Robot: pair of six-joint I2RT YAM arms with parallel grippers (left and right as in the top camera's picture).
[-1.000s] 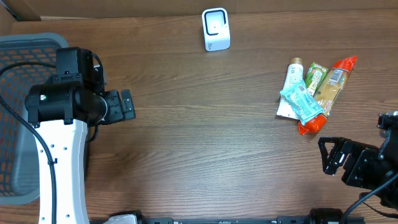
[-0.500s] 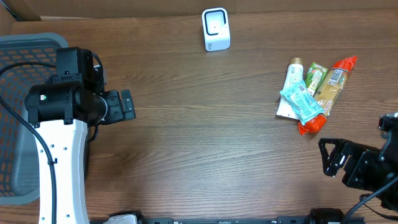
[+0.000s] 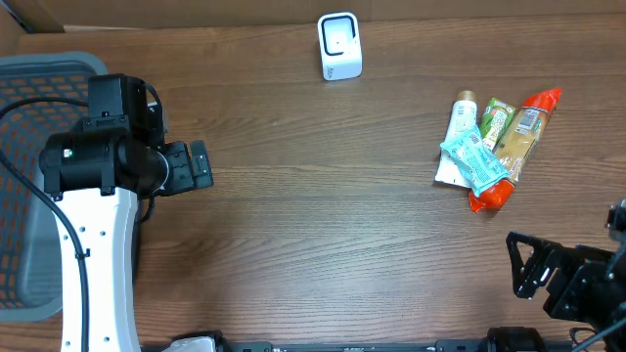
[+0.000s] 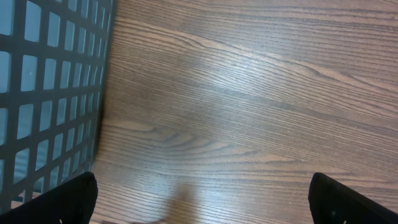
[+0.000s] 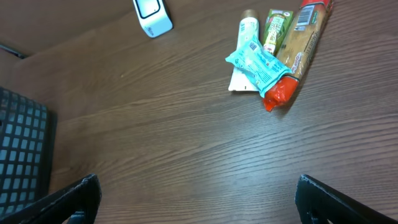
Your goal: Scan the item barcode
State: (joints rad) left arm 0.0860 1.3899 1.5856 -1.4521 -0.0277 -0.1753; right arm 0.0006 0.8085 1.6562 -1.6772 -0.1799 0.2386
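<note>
A small pile of items lies at the table's right: a light blue packet (image 3: pixel 476 161) (image 5: pixel 256 65) across a white tube (image 3: pixel 458 132), a green packet (image 3: pixel 496 121) and a long orange-red packet (image 3: pixel 523 137) (image 5: pixel 301 43). The white barcode scanner (image 3: pixel 339 46) (image 5: pixel 152 15) stands at the far edge, centre. My right gripper (image 3: pixel 523 264) (image 5: pixel 199 199) hovers open near the front right corner, well short of the pile, nothing between its fingers. My left gripper (image 3: pixel 201 164) (image 4: pixel 202 202) is open over bare wood at the left, holding nothing.
A grey mesh basket (image 3: pixel 39 88) (image 4: pixel 50 93) (image 5: pixel 22 149) sits at the left edge, right beside the left arm. A cardboard wall runs along the table's far side.
The right gripper has drifted a little toward the front edge and to the right. The left arm and the items have not moved.
</note>
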